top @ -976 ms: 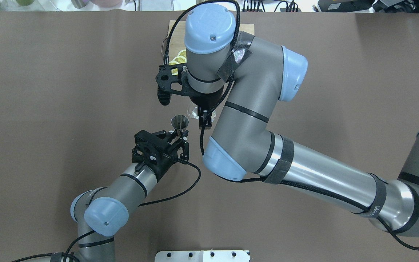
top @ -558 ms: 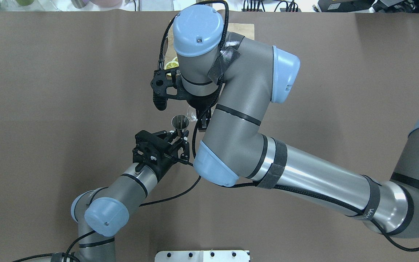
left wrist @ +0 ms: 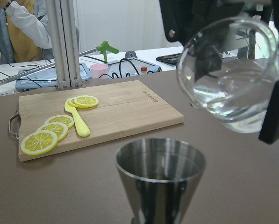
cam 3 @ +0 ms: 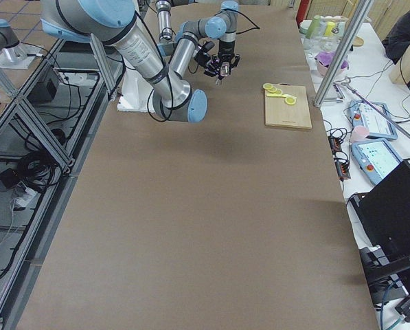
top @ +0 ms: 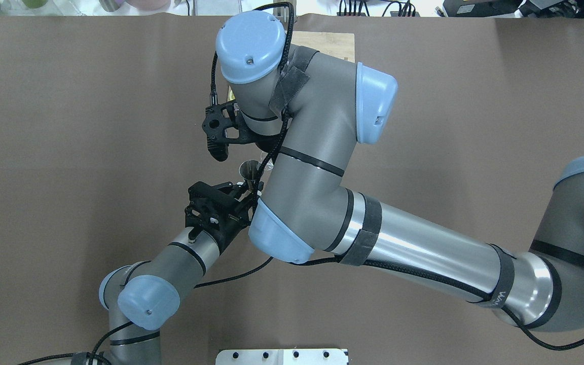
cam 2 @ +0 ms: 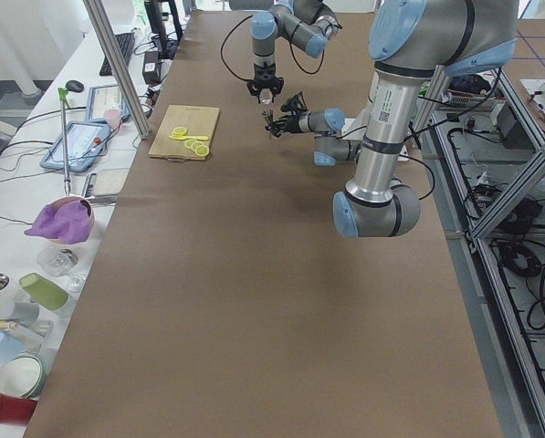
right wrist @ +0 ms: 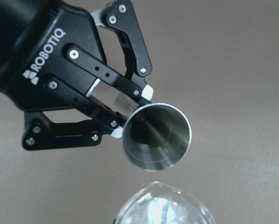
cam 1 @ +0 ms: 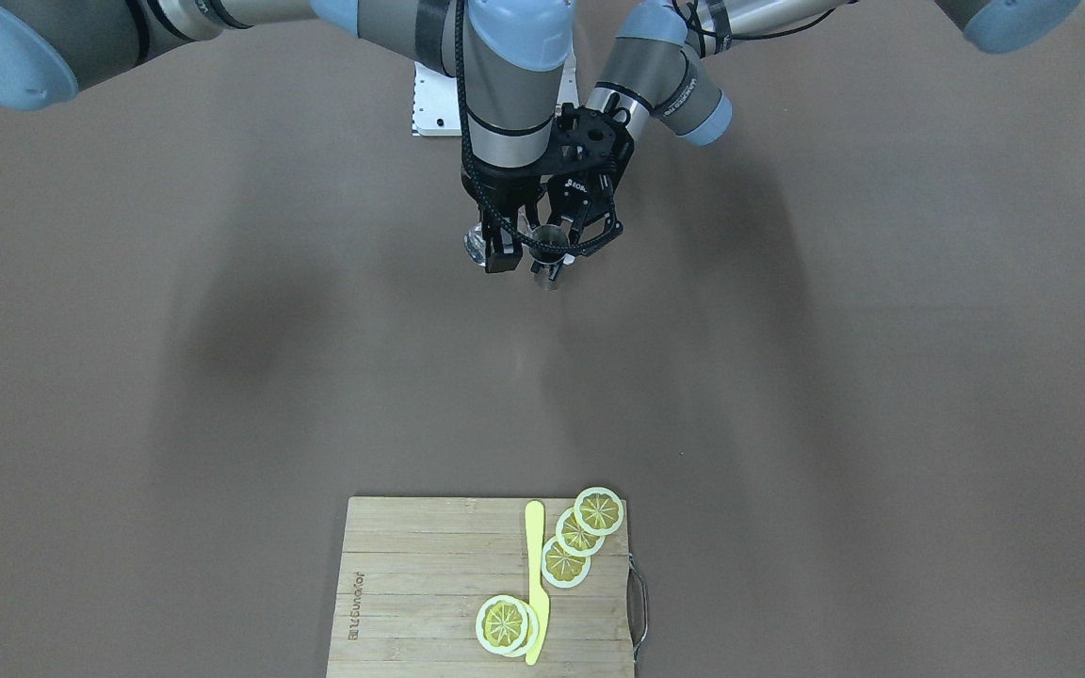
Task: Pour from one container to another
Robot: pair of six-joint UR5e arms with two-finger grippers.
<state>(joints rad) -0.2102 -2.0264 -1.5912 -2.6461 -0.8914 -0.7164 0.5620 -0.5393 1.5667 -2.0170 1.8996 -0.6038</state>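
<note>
A steel cone-shaped jigger [top: 249, 169] stands upright in the air, and my left gripper [right wrist: 130, 112] is shut on its lower part. Its mouth [left wrist: 160, 161] is open to the top, and its inside looks dark. Just above and beside it hangs a clear round glass vessel [left wrist: 228, 74] with clear liquid inside, tilted, its lip toward the jigger. My right gripper [cam 1: 495, 247] is shut on this glass. From overhead the right arm hides nearly all of the glass [top: 267, 161]. In the right wrist view the glass rim [right wrist: 160, 207] sits right below the jigger [right wrist: 157, 136].
A wooden cutting board [cam 1: 411, 584] lies at the table's far side from the robot, with lemon slices [cam 1: 580, 537] and a yellow knife [cam 1: 535, 574] on it. The brown table [cam 1: 175, 377] spreads around both arms. A white mounting plate [top: 282, 356] is at the robot's base.
My right arm has swung left in the overhead view, bringing the glass closer to the jigger. The left arm and the jigger have stayed in place.
</note>
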